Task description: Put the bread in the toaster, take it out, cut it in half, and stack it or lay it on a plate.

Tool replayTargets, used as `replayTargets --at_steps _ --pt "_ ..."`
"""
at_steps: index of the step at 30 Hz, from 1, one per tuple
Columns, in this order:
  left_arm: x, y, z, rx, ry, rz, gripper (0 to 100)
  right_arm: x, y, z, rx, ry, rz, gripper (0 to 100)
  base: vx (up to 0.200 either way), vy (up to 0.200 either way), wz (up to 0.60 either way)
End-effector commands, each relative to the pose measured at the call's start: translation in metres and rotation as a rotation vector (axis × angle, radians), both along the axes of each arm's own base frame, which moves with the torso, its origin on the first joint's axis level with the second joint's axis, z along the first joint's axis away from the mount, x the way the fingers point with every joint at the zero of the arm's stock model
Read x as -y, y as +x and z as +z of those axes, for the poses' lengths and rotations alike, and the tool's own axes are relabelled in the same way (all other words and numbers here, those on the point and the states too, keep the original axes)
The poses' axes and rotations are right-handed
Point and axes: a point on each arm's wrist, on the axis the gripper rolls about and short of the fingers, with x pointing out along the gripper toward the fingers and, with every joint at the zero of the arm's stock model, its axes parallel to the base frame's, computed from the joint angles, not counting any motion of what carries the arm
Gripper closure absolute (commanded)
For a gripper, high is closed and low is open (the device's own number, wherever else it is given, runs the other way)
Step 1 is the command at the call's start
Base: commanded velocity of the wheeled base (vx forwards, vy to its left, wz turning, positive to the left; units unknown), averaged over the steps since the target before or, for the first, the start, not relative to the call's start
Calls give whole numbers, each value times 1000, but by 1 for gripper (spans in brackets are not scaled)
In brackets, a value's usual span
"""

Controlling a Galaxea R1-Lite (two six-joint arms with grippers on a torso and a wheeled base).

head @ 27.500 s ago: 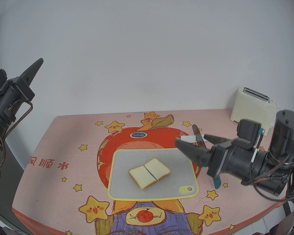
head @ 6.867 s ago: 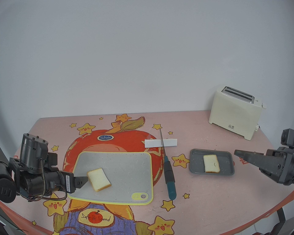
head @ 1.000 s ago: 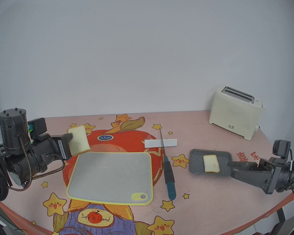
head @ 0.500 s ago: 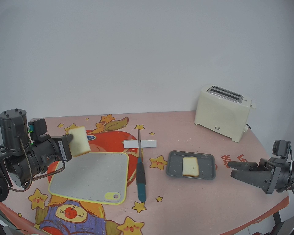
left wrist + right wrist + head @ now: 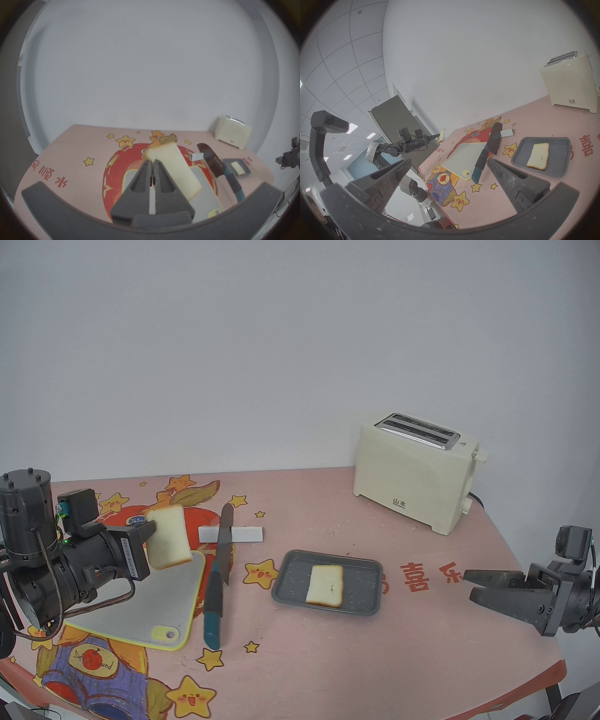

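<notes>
Two halves of the bread are in play. We are gripping the held half (image 5: 167, 537) by one edge in the left tool (image 5: 149, 540), whose jaws are pinched narrow on it. We are holding it upright in the air over the cutting board (image 5: 150, 609), well in from the left edge of the counter (image 5: 387, 640). Most of the slice is jutting out past the fingertips, which we judge is leaving its broad face free to be laid flat.

The plated half (image 5: 325, 585) is lying flat near the middle of the grey plate (image 5: 369, 605), which is sitting mid-counter, nearer the front edge. That is leaving bare plate on either side of it, and its top is free for a stack.

The right tool (image 5: 494, 589) is hanging empty with its jaws spread wide by the counter's right edge, well apart from the plate and probably parked out of the way.

The knife (image 5: 214, 590) is lying between board and plate, its blade resting across a white strip (image 5: 244, 533). The toaster (image 5: 415, 471) is standing toward the far right corner.

From the left tool, the plate is lying well off toward the counter's right, beyond the knife. We are judging that the held half must pass above the knife before being lowered.
</notes>
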Motion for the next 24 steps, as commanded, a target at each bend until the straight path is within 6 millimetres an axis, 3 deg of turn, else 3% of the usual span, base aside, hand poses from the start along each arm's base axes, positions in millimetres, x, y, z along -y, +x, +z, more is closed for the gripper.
replayTargets --at_steps 1,4,24 --pt "0 -1 1 3 -2 -5 100 0 0 -1 -3 -2 1 0 0 -200 0" --pt "0 -1 1 3 -2 -5 100 0 0 -1 -3 -2 1 0 0 -200 0" --pt "6 -11 -2 -20 -27 -162 100 0 0 0 2 1 1 0 0 0 0"
